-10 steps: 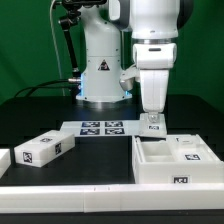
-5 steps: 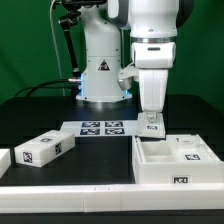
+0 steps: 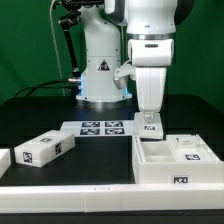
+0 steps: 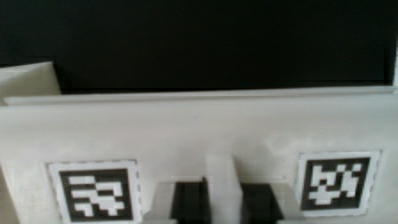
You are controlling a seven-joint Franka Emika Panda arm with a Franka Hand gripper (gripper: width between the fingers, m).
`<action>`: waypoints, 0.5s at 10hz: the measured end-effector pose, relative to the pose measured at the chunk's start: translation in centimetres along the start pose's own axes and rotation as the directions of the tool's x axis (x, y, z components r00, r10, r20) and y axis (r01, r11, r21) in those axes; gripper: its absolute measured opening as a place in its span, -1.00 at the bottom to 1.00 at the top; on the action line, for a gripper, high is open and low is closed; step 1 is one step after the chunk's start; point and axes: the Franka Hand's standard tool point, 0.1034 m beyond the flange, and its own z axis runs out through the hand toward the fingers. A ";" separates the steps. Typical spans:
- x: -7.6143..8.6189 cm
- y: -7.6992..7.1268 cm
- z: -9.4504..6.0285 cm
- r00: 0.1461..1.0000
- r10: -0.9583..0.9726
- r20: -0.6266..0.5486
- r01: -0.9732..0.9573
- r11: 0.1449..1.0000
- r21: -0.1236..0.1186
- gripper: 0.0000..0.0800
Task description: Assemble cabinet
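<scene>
My gripper [image 3: 150,118] hangs over the far left corner of the cabinet box [image 3: 176,165], a large white open box with compartments and a tag on its front. The jaws are shut on a small white tagged piece [image 3: 151,127], held just above the box's back edge. In the wrist view the gripper [image 4: 226,205] has its dark fingers [image 4: 187,205] on either side of a white rib of that piece [image 4: 214,130], which carries two tags. Another white tagged piece [image 3: 45,150] lies on the table at the exterior view's left.
The marker board [image 3: 100,127] lies flat at the middle, in front of the arm's base [image 3: 100,75]. A white rail [image 3: 60,185] runs along the table's front edge. A small white part [image 3: 3,158] sits at the far left edge.
The arm has shifted slightly toward the exterior view's left with the white piece still in its jaws. Nothing else has moved.
</scene>
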 end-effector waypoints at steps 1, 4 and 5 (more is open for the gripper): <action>0.0 0.0 0.0 1.000 0.000 0.000 0.000 1.000 0.000 -0.83; 0.1 0.4 0.0 1.000 0.001 -0.003 -0.001 1.000 -0.002 -0.83; 0.2 0.5 0.1 1.000 0.000 -0.005 0.000 1.000 -0.003 -0.83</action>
